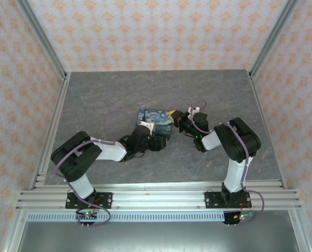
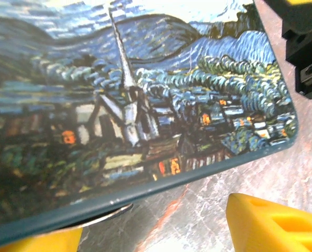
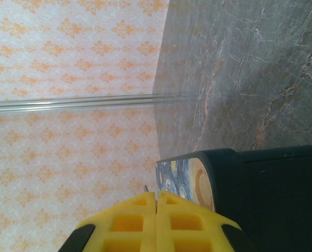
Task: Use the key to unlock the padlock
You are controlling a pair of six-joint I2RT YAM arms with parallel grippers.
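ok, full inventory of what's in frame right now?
painted box: one, blue and yellow starry-night print, mid-table.
table: one, grey marbled, under everything.
walls: three, cream with orange pattern, around the table.
frame rails: several, silver, table edges and corners.
metal sliver: one, grey, at the right gripper's tips; too small to name.
arms: two, black and white, bolted at near edge.
left gripper: one, yellow fingers, open, at the box's near side.
right gripper: one, yellow fingers, shut, at the box's right end.
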